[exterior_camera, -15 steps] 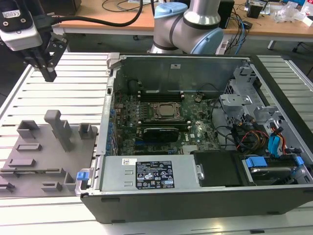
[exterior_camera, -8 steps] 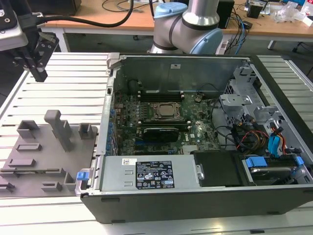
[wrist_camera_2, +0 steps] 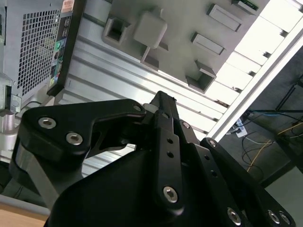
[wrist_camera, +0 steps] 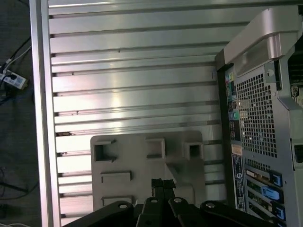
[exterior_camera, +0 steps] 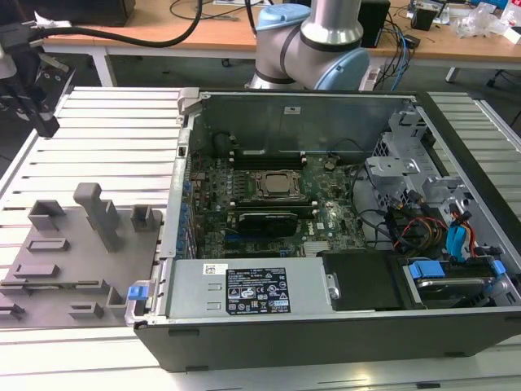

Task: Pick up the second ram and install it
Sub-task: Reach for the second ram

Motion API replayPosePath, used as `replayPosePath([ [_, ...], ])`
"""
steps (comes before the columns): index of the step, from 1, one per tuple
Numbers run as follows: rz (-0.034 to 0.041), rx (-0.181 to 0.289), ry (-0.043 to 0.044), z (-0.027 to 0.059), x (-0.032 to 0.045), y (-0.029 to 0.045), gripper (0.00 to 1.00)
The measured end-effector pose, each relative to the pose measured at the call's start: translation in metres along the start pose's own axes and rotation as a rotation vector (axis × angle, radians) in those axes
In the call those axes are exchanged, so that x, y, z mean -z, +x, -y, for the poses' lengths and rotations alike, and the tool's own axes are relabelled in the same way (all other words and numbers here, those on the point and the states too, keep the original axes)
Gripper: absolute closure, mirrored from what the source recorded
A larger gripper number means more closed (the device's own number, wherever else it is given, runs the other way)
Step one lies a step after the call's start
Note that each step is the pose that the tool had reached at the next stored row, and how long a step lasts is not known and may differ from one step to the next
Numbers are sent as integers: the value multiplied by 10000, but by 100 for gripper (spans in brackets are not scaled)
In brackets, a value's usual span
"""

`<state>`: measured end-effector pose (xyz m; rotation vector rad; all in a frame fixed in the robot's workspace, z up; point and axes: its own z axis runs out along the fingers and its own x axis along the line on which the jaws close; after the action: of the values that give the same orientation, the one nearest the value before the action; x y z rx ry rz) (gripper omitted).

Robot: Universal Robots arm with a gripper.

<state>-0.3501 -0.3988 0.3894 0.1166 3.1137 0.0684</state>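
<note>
Grey moulded tray lies on the ribbed aluminium counter, to the exterior view's left of the open computer case. The end effector hangs over the counter, apart from the case. In both wrist views its fingers are pressed together with nothing between them. A green-edged strip, seemingly the second ram, sits in a pocket at the tray's edge, well apart from the end effector.

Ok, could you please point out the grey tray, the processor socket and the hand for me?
grey tray (exterior_camera: 81, 262), exterior view, on its flat base between the blocks.
processor socket (exterior_camera: 273, 185), exterior view, on the middle of its metal lid.
hand (wrist_camera: 162, 182), first wrist view, at its fingertips.
</note>
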Motion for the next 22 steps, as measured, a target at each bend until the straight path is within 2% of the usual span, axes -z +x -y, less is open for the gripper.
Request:
replayPosePath([
  [4, 0, 0, 3, 6, -3, 79, 89],
  [11, 0, 1, 3, 20, -2, 85, 89],
  [13, 0, 0, 3, 80, -4, 103, 89],
  [22, 0, 1, 2, 222, -7, 138, 89],
])
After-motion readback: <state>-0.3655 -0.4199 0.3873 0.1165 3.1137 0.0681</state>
